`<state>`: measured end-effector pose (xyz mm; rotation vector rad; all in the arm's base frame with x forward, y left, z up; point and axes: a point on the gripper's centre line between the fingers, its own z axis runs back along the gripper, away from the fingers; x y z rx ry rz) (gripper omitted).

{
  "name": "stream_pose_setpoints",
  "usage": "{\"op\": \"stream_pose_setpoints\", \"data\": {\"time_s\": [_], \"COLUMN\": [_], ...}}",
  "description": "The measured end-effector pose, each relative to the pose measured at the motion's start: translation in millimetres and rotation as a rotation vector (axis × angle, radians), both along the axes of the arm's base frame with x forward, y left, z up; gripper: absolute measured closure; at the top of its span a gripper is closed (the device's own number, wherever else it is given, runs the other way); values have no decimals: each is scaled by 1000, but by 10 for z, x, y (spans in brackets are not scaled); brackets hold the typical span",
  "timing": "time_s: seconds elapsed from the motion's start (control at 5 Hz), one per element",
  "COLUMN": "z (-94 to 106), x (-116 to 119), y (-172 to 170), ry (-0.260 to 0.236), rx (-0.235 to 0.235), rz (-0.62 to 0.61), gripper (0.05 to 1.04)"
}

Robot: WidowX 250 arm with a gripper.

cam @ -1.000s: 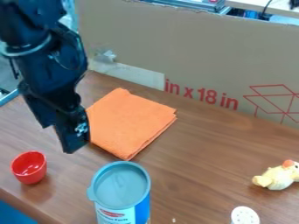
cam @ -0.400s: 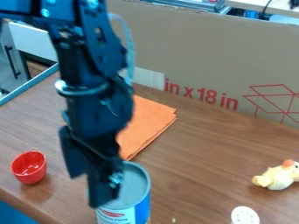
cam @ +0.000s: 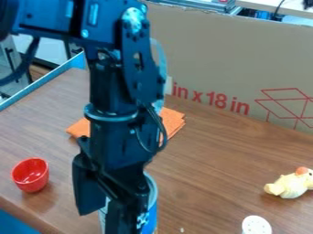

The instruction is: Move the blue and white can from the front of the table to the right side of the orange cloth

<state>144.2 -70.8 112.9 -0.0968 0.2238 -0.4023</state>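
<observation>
Hanging low over lidded blue-and-white can (cam: 149,219) near front of wooden table (cam: 207,169), black gripper (cam: 105,220) has fingers clearly parted, nothing firmly held; whether either finger touches can, cannot tell. Progress so far: gripper at can, no grip closed, can upright on table. Red cup (cam: 30,175) off to one side, orange cloth (cam: 174,121) lying behind arm, yellow toy bird (cam: 289,184) and white perforated top (cam: 256,225) well apart from can
</observation>
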Motion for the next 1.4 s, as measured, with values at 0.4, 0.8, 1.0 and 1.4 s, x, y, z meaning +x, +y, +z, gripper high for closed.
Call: {"op": "stream_pose_setpoints", "data": {"time_s": [0.4,0.8,1.0,1.4], "z": [-205,-515,-616,-463], "x": [-188,-91,189,767], "y": [227,333,170,-185], "ry": [132,60,46,-116], "rx": [66,4,-33,-68], "rz": [182,204,122,-14], "gripper": [75,75,75,76]}}
